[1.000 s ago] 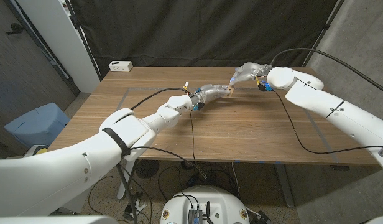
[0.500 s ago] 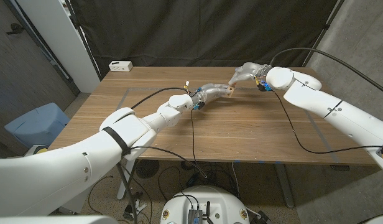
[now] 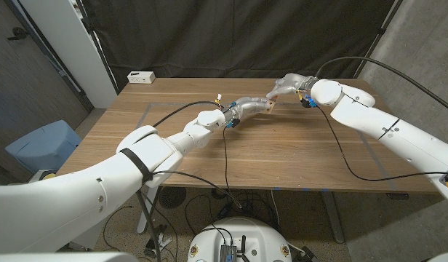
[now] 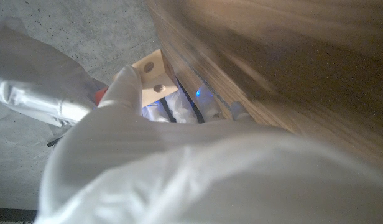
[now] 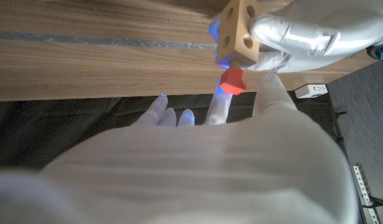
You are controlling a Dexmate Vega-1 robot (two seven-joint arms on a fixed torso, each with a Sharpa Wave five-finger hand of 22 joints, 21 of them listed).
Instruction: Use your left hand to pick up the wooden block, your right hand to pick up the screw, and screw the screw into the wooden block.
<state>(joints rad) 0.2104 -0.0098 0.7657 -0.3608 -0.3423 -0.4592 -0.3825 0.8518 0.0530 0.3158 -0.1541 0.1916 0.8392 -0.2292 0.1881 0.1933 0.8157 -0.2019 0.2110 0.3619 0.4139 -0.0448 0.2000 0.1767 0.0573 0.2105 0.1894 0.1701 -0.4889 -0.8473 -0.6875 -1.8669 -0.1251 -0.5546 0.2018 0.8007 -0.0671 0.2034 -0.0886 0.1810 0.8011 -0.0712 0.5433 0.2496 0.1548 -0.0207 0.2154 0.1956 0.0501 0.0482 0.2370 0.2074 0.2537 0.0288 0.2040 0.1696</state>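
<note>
Right wrist view: red-headed screw (image 5: 232, 79) seated in wooden block (image 5: 239, 30), right hand (image 5: 241, 124) fingers around screw. Head view: left hand (image 3: 247, 109) grips block above worktop (image 3: 282, 156), twelve o'clock; screw indiscernible.

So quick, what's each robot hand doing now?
Left robot hand: holding the wooden block.
Right robot hand: open around the red screw, which sits in the block.

The wooden block (image 5: 239, 30) is pale tan with dark round holes. The screw (image 5: 232, 79) has an orange-red head. Both hands, left hand (image 3: 250, 108) and right hand (image 3: 284, 85), wear glossy white-grey covers. The table (image 3: 282, 156) is streaked brown wood, and the backdrop curtain (image 3: 231, 36) is black.
</note>
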